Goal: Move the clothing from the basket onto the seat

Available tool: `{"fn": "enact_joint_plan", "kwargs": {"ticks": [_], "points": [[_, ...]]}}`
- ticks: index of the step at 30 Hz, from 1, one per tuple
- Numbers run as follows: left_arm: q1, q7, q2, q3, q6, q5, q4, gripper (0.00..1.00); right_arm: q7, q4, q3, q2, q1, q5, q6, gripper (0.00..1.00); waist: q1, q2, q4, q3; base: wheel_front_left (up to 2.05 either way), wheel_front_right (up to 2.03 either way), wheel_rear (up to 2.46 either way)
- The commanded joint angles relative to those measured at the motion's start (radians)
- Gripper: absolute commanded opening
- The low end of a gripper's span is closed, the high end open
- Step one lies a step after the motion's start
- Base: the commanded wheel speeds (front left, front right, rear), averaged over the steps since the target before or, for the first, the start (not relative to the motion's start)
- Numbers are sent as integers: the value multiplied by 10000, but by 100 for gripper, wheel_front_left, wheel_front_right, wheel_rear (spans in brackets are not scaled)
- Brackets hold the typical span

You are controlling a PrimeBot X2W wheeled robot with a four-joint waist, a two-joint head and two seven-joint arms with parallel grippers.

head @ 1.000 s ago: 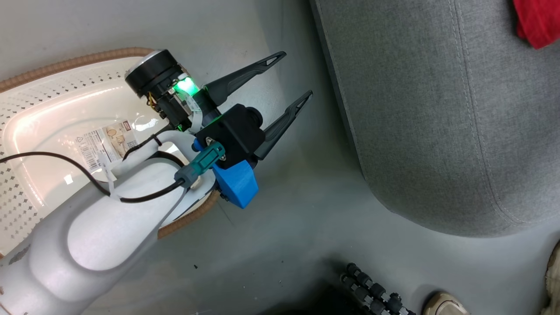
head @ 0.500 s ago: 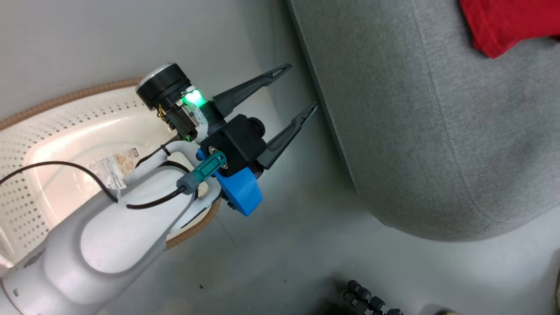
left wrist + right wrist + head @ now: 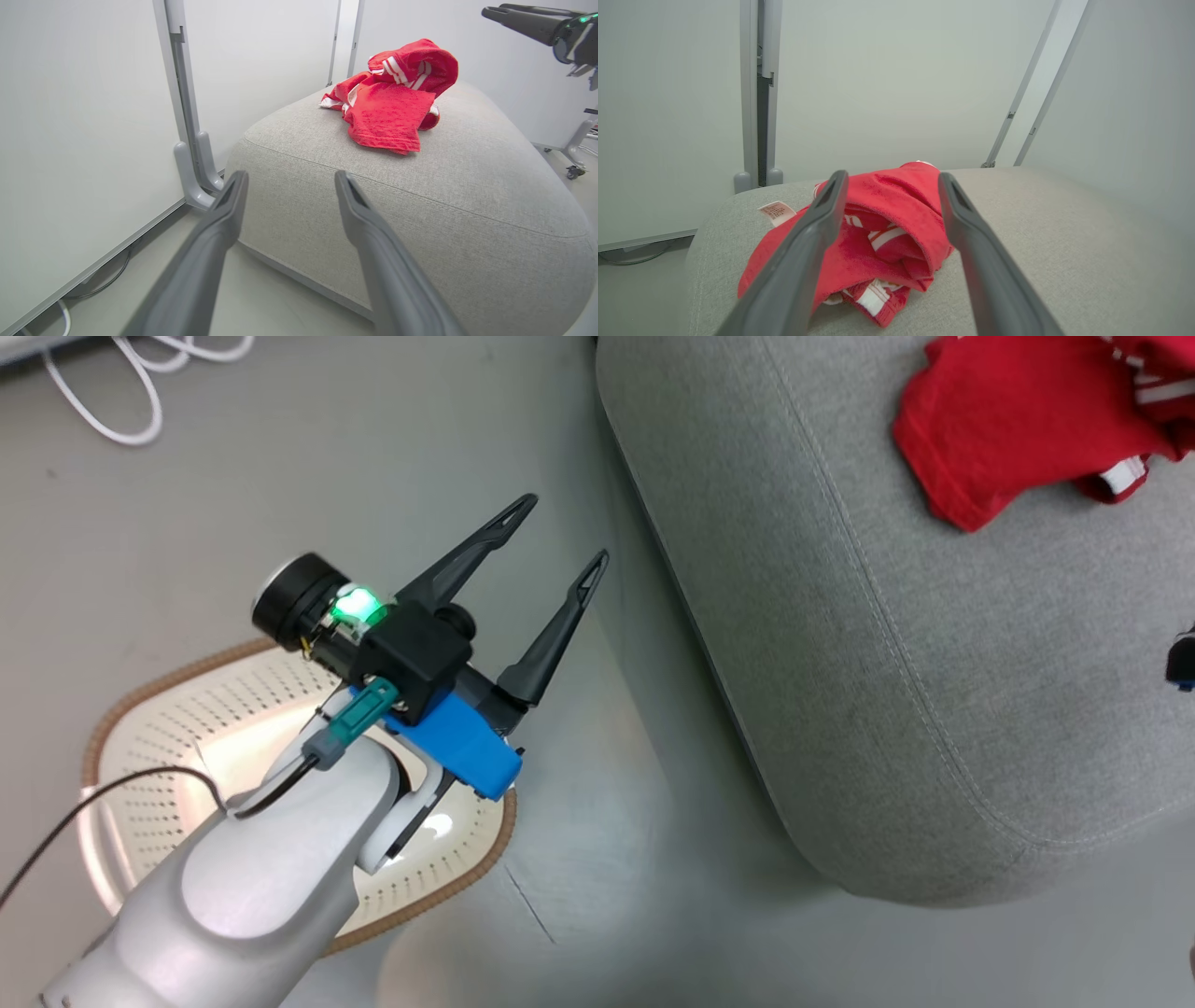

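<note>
Two bright red soft garments with white stripes (image 3: 1008, 420) lie heaped toward the far edge of the big light grey upholstered seat (image 3: 887, 663), safely back from its rounded corner. Beside the heap the right gripper (image 3: 893, 174) hangs with jaws wide and empty, apparently letting go. Above the oval cream perforated basket (image 3: 205, 719), the left gripper (image 3: 567, 527) gapes idle, holding nothing.

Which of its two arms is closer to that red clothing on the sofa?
Right. The right gripper hangs just by the red clothing, jaws open; the left gripper is off the seat, above the floor beside the basket.
</note>
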Motion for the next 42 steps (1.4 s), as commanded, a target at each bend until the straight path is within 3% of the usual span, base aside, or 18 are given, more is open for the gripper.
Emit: {"fn": "enact_joint_plan", "kwargs": {"ticks": [1, 10, 15, 24, 42], "points": [[316, -133, -12, 194, 133, -120, 71, 100, -4, -169, 195, -29, 306, 54, -7, 100, 1, 0, 420, -781, 0, 0, 0], [1847, -277, -332, 1955, 747, -211, -330, 100, -3, -664, 1384, 41, 1042, 63, -7, 100, 1, 0, 1341, -2210, 0, 0, 0], [2851, -275, -603, 3272, 730, 144, -755, 100, -3, -738, 2016, 135, 1361, 103, -9, 100, 1, 0, 1868, -2847, 0, 0, 0], [4603, -274, -1344, 5393, 296, 901, -1097, 100, -3, -647, 2832, 487, 2079, 245, -7, 100, 1, 0, 2738, -3807, 0, 0, 0], [6943, -275, -2832, 7800, -1008, 2189, -867, 100, -3, -156, 3537, 1142, 3745, 679, -7, 100, 1, 0, 3726, -5085, 0, 0, 0]]}}
